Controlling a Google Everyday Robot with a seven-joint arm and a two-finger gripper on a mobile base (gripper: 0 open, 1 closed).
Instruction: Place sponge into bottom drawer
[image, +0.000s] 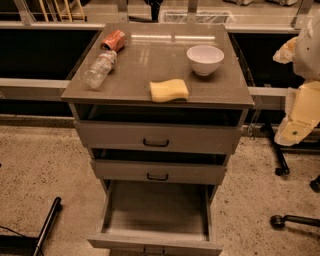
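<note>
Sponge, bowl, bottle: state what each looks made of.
Sponge: soft foam, probably; matte pale yellow, wavy sides. Bowl: glossy white, ceramic or plastic. Bottle: clear plastic, likely; see-through walls. Gripper hangs at the right edge, apart from all three.

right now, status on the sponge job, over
Tool right of the cabinet, away from the sponge. Sponge on the cabinet top near front edge. Bottom drawer open; white bowl behind sponge, not blocking.

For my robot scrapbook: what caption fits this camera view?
Sponge lies on the cabinet top near a bowl, bottom drawer open below, gripper off at the right edge.
</note>
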